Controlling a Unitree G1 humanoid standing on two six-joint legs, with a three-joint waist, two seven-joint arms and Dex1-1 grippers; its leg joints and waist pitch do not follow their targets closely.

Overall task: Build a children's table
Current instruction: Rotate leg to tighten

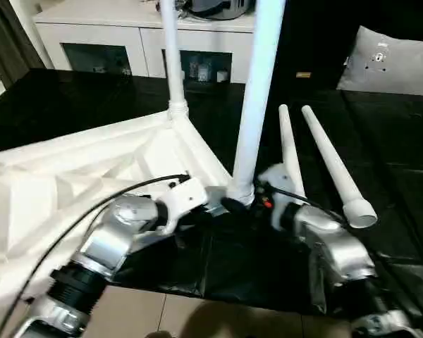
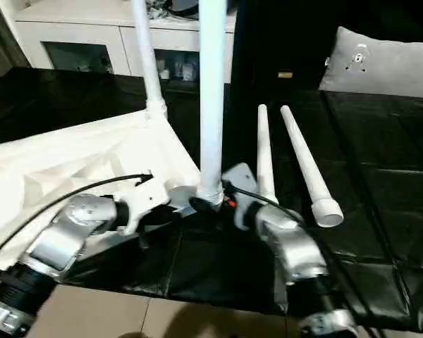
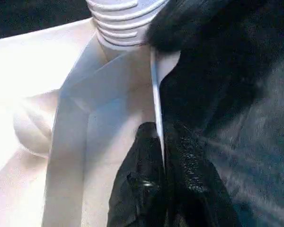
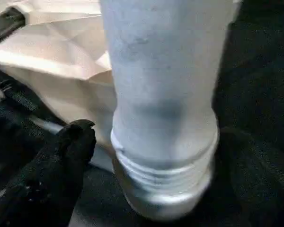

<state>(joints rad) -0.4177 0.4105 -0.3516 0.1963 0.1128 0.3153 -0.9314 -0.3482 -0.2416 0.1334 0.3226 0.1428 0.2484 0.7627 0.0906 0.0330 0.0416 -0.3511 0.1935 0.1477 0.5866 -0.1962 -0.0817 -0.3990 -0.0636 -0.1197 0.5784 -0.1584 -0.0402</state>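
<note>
No writing is legible. The inverted table top [image 1: 70, 176] lies at the left of the black bench [image 2: 381, 176]. The left hand [image 3: 163, 142] pinches its rim wall. The right hand [image 4: 146, 156] stands open around the near upright leg [image 1: 257, 91]; threads show at the leg's base. Two loose legs [image 1: 324, 158] lie right.

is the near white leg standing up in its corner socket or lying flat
Standing up. The long tapered round white plastic leg rises upright from the near corner socket of the white ribbed tabletop; its threaded base sits in that corner.

Table top [image 1: 92, 176] upside down, two legs [image 1: 257, 91] upright in corner sockets.
Two loose legs [image 1: 335, 165] lie beside it.
</note>
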